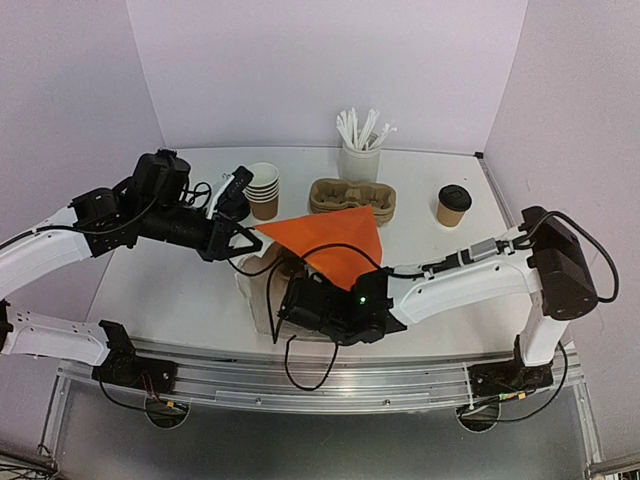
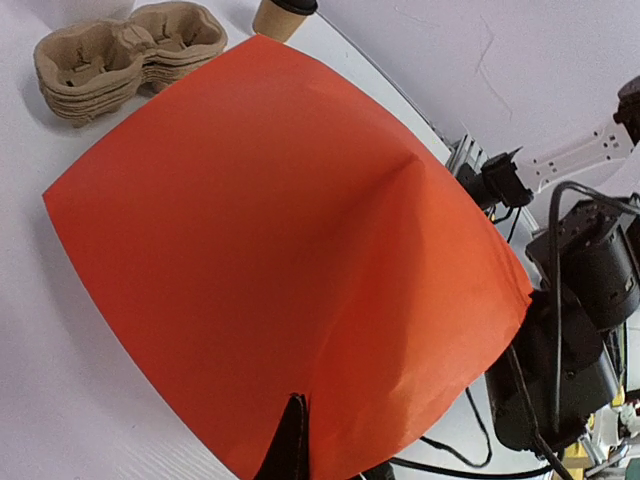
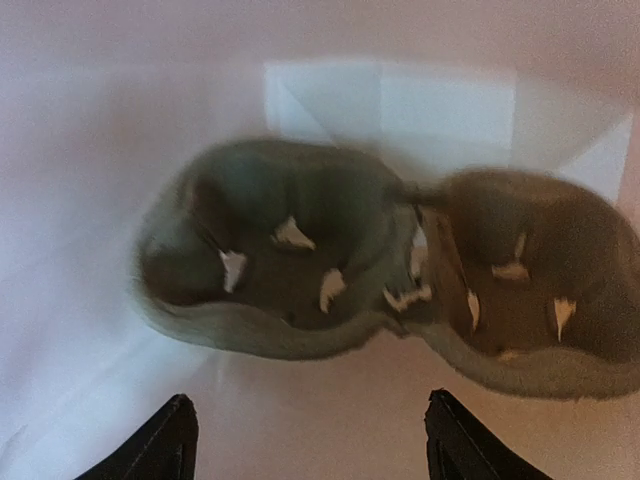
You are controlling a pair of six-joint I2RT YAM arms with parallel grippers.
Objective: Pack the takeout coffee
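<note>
From my end, the left jaws are pinched shut on the edge of the orange paper bag (image 1: 335, 240), holding it lifted off the tabletop (image 1: 170, 295); the right jaws stand wide with nothing between them, reaching into what I take to be the bag's white inside; a two-well pulp cup carrier (image 3: 300, 260) lies there just beyond the tips, too blurred in the wrist view for me to tell if it sits flat; the takeout coffee (image 1: 454, 205) stands upright on the tabletop at the far right, well apart from the bag and near the stack of spare carriers (image 1: 352, 197). My worries from here: the open right jaws could hook the carrier or the paper on the way out and drag it askew; the left grip is on a thin edge, and if it slips the bag's mouth will fold shut; a tilted carrier would let the cup lean; a squeeze too near the dome lid could pop it off and spill the coffee.
</note>
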